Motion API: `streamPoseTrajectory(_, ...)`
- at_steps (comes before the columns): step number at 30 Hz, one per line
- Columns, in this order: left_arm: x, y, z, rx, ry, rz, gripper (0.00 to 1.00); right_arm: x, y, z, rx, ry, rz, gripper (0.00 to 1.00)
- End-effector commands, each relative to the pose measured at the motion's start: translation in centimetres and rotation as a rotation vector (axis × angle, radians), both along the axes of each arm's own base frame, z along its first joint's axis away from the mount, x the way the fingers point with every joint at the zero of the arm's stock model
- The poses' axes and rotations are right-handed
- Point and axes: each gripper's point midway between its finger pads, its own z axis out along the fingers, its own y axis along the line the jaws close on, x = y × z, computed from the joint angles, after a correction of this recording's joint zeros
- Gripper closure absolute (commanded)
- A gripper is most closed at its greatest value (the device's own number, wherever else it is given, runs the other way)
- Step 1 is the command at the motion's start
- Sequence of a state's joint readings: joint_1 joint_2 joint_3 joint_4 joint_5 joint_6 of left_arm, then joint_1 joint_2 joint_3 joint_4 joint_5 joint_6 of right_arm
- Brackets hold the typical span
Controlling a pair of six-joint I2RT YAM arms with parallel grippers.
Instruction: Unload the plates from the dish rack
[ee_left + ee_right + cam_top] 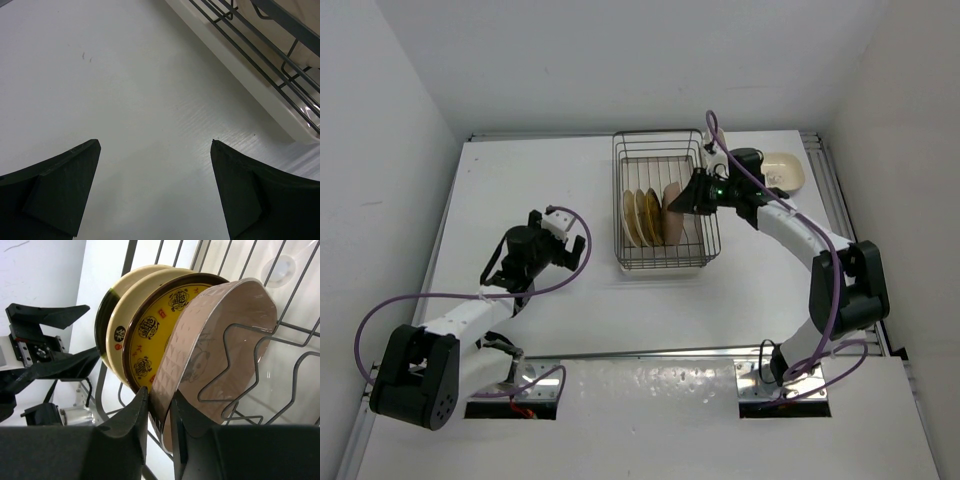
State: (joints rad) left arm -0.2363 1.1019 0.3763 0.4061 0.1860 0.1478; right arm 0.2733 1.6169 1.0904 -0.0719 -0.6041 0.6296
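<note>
The silver wire dish rack [661,262] stands at the table's middle back. In it stand on edge two cream plates [630,217], a yellow-gold patterned plate [647,214] and a pinkish-beige rounded-square plate [672,200]. My right gripper [690,197] reaches into the rack and is shut on the rim of the pinkish-beige plate [220,355], one finger [131,422] on each face; the yellow patterned plate [150,335] stands just behind. My left gripper [563,240] is open and empty over bare table, left of the rack [260,60].
My right wrist camera is at the rack's back right corner. A cream rounded-square dish [785,172] lies on the table right of the rack. A white wall runs behind the table.
</note>
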Motion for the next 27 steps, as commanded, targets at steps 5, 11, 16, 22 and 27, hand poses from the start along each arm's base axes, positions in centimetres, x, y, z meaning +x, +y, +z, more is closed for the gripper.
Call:
streamPoseTrajectory(5, 0.3, -0.6, 1.2, -0.024, -0.041, -0.008, 0.01, 1.2, 0.8, 5.0, 0.09, -0.103, 0.027, 0.88)
streamPoseTrajectory(11, 0.3, -0.6, 1.2, -0.023, -0.041, -0.011, 0.01, 1.6, 0.9, 7.8, 0.163, -0.112, 0.006, 1.0)
streamPoseTrajectory(16, 0.3, -0.6, 1.1, -0.021, -0.039, -0.015, 0.01, 1.6, 0.6, 9.5, 0.243, -0.087, -0.007, 1.0)
streamPoseTrajectory(22, 0.2, -0.7, 1.2, -0.02, -0.041, -0.017, 0.01, 1.5, 0.0, 10.7, 0.26, -0.106, -0.016, 1.0)
streamPoseTrajectory(27, 0.3, -0.8, 1.1, -0.017, -0.038, -0.024, 0.01, 1.4, -0.8, 12.5, 0.274, -0.146, -0.029, 1.0)
